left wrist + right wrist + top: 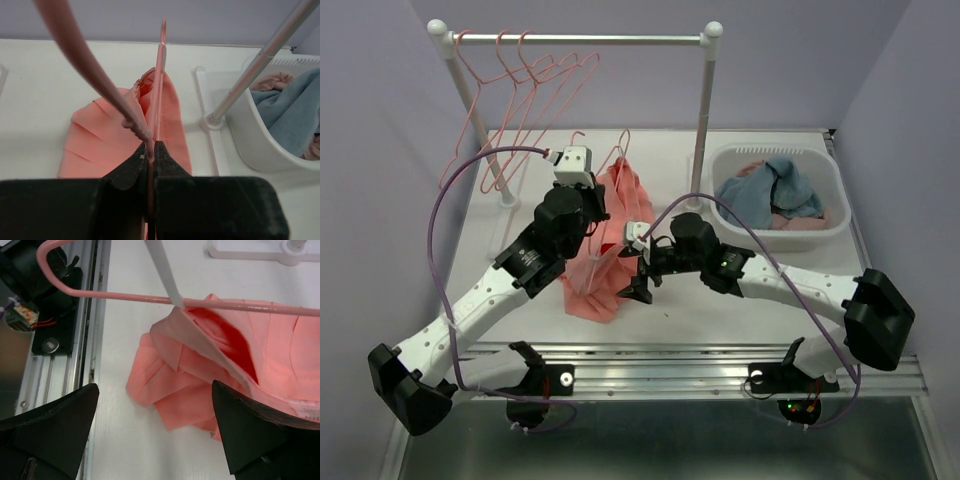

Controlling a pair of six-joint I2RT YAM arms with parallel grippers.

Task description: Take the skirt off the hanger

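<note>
Hanging from a hanger over the white table [700, 322], the pink skirt [605, 272] sits between both arms in the top view. The left wrist view shows the left gripper [151, 150] clamped on the pink hanger [97, 75]. The right wrist view shows the right gripper [155, 432] spread wide over the skirt.

Spare hangers [525, 80] hang on a rack [620, 39] beside a clothes-filled basket [790, 232].

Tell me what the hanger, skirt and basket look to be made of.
Hanger: probably wire with a smooth pink coating; it is thin and twisted at the neck. Skirt: soft, matte salmon cloth, going by its pleats and limp folds. Basket: likely moulded white plastic, slightly glossy, with a slotted rim.
</note>
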